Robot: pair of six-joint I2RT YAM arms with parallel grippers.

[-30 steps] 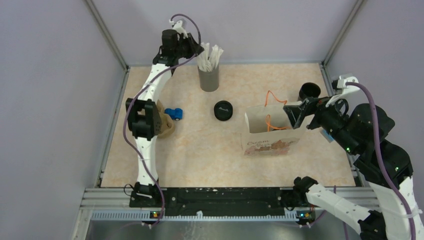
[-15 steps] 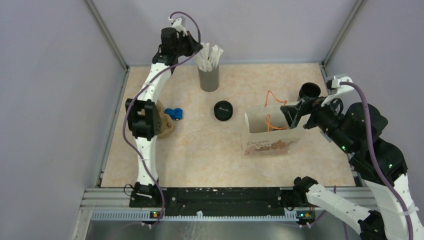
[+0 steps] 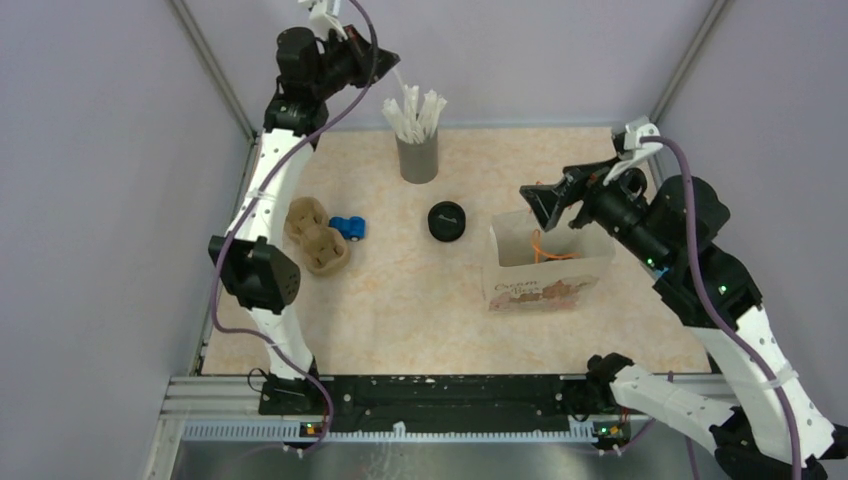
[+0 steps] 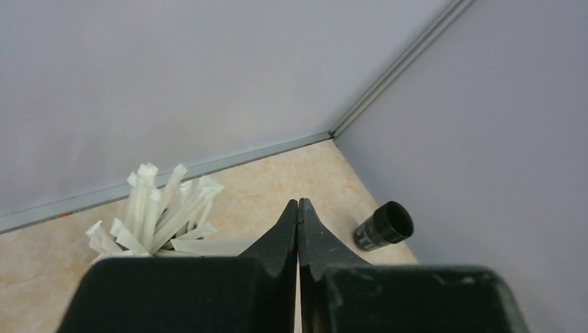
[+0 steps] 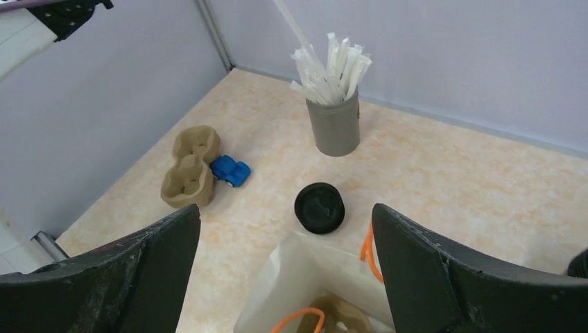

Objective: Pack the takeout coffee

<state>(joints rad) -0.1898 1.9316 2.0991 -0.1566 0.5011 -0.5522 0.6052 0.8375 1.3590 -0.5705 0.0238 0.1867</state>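
Observation:
The black coffee cup point(image 4: 385, 225) stands near the far right wall, seen in the left wrist view; in the top view my right arm hides it. My right gripper point(image 3: 560, 190) is open and empty, hovering over the open white paper bag point(image 3: 545, 275), which also shows in the right wrist view point(image 5: 298, 270) between the fingers. My left gripper point(image 3: 385, 62) is high above the grey straw holder point(image 3: 417, 157), jaws shut point(image 4: 298, 202) on a white wrapped straw point(image 5: 295, 24) lifted above the bunch.
A flat black lid point(image 3: 447, 220) lies left of the bag. A brown cardboard cup carrier point(image 3: 315, 235) and a blue toy car point(image 3: 347, 227) lie at the left. Another brown carrier point(image 5: 340, 316) sits inside the bag. Walls close the back and sides.
My left gripper has risen up, drawing a straw up from the holder. My right gripper has swung left from the cup to above the bag.

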